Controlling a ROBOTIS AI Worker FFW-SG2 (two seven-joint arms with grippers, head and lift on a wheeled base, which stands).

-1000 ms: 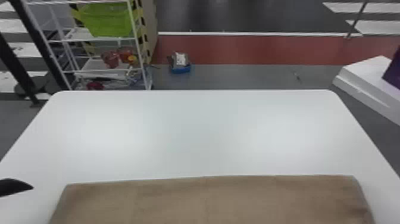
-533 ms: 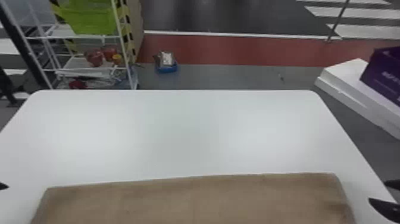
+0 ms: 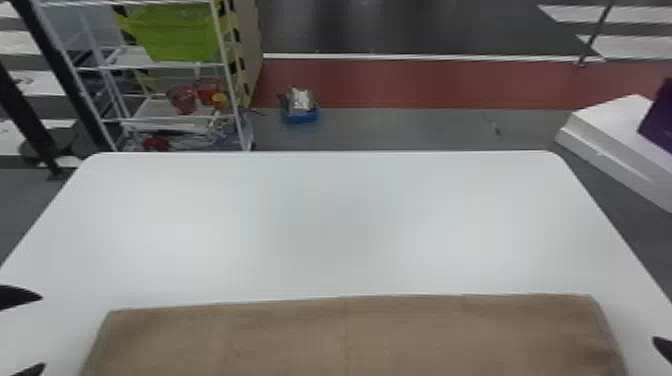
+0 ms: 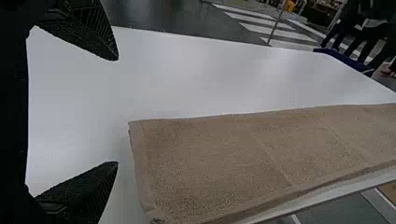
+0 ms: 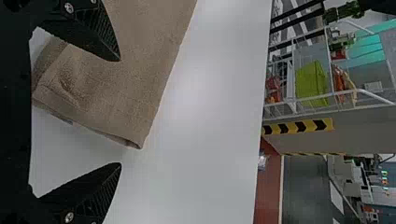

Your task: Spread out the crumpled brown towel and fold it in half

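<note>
Head view shows the brown towel [image 3: 345, 340] lying folded on the white table [image 3: 340, 215], between the left gripper [image 3: 44, 332] and the right gripper [image 3: 664, 349], the jaws of both parted and holding nothing

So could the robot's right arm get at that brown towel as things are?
Probably yes. The right gripper is open close to one end of the brown towel, with nothing visible blocking it. The towel lies flat on the table, though, so pinching it may take care.
</note>
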